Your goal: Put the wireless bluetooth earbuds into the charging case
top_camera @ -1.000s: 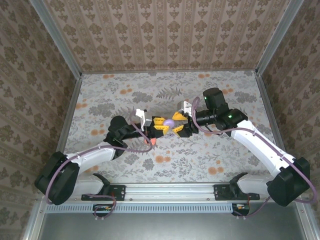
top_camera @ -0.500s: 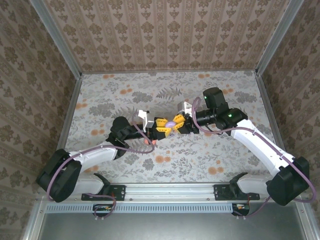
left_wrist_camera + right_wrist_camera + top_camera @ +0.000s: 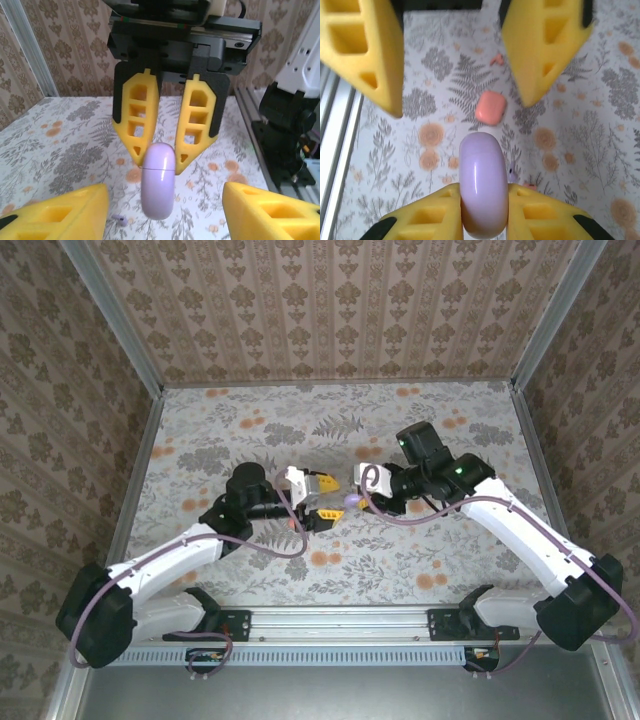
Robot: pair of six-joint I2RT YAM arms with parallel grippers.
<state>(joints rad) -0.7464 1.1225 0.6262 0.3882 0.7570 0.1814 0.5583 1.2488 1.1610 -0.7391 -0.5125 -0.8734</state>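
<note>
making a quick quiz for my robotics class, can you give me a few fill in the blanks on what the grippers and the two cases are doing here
1. The right gripper clamps the purple case, which hangs in the ___.
2. The left gripper faces it with its fingers ___.
3. The coral charging case lies untouched on the ___.

Missing words: air; open; table.
</note>
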